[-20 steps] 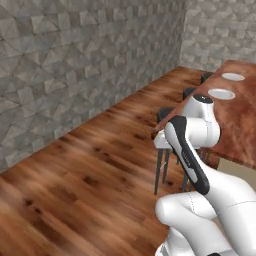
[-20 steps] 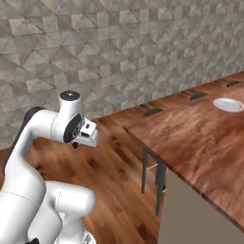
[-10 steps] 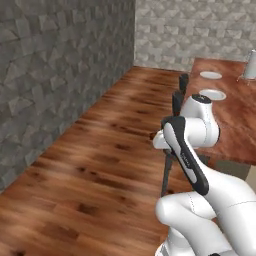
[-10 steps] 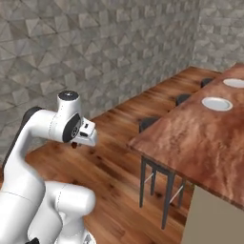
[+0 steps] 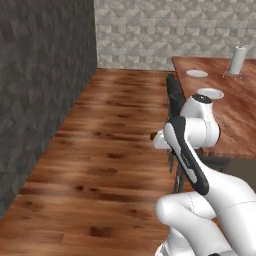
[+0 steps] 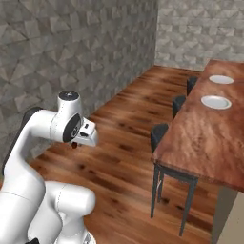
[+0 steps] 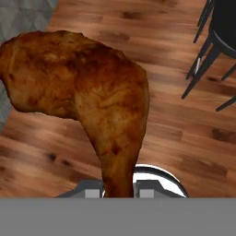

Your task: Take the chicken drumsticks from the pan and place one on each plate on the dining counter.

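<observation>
A browned chicken drumstick [image 7: 87, 92] looms large in the hand view, its thin end clamped in my gripper [image 7: 119, 190], which is shut on it above the wood floor. The hand [image 6: 87, 136] is carried close to the arm, left of the dining counter [image 6: 209, 138] and well apart from it. Two white plates [image 6: 216, 101] [image 6: 221, 79] lie in a row on the counter's reddish top; they appear as plates [image 5: 210, 93] [image 5: 197, 73] in the left base view. The pan and the other drumstick are out of view.
Dark stools [image 6: 159, 136] [image 6: 178, 102] stand along the counter's left side, with another stool [image 7: 221, 32] in the hand view. A white roll [image 5: 236, 60] stands at the counter's far end. Grey stone walls [image 5: 45, 75] border the open wood floor [image 5: 110, 130].
The whole scene has swung in both base views, so the base has moved; the counter and plates now run lengthwise ahead. The arm holds the same pose with the drumstick.
</observation>
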